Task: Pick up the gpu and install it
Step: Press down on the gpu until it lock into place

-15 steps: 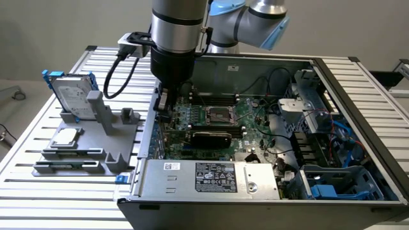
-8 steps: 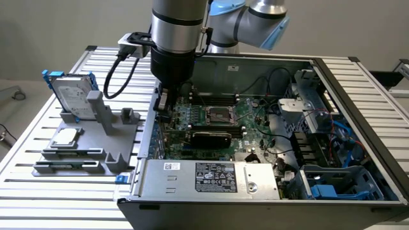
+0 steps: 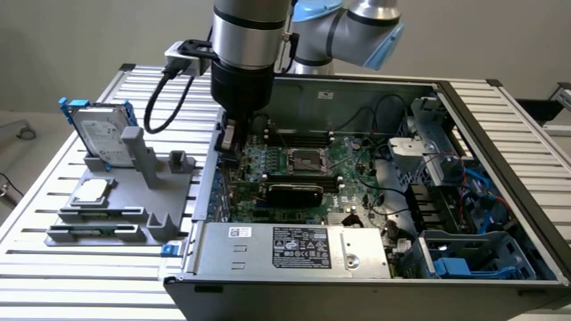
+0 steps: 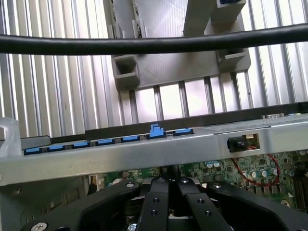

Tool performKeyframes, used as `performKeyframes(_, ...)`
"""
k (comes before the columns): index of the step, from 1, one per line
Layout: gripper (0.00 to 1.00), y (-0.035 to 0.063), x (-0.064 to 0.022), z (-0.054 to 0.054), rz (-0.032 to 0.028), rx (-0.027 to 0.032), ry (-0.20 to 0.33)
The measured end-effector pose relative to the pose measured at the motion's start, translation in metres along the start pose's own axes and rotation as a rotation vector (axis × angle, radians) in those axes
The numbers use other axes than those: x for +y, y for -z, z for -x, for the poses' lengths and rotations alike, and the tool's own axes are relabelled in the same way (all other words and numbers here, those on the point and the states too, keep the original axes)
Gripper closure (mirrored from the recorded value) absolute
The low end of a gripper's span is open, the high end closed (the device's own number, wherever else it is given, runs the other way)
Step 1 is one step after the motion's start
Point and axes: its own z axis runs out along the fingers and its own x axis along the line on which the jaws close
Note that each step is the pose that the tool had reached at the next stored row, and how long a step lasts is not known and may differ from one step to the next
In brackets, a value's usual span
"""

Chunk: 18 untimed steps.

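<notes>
My pincer, clamped narrow, sits at the open grey computer case's left wall; the black-faced green gpu lies apart, so I risk scraping the motherboard.

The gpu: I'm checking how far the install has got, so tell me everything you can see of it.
The gpu is a short card with a glossy black, rounded cooler face. It stands on edge inside the open computer case, on the green motherboard just in front of the processor socket and behind the silver power supply box. It looks seated in a slot, though the contact itself is hidden. The gripper is shut and apart from it, at the case's wall on the exterior view's left.
</notes>
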Motion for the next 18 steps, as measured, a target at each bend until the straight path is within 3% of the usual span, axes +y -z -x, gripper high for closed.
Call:
performKeyframes(4, 0.89, 0.0043, -0.0105, 0.001, 0.0002, 0.0002, 0.0)
performKeyframes(18, 0.89, 0.0131, -0.0651, 0.009, -0.0001, 0.0008, 0.004)
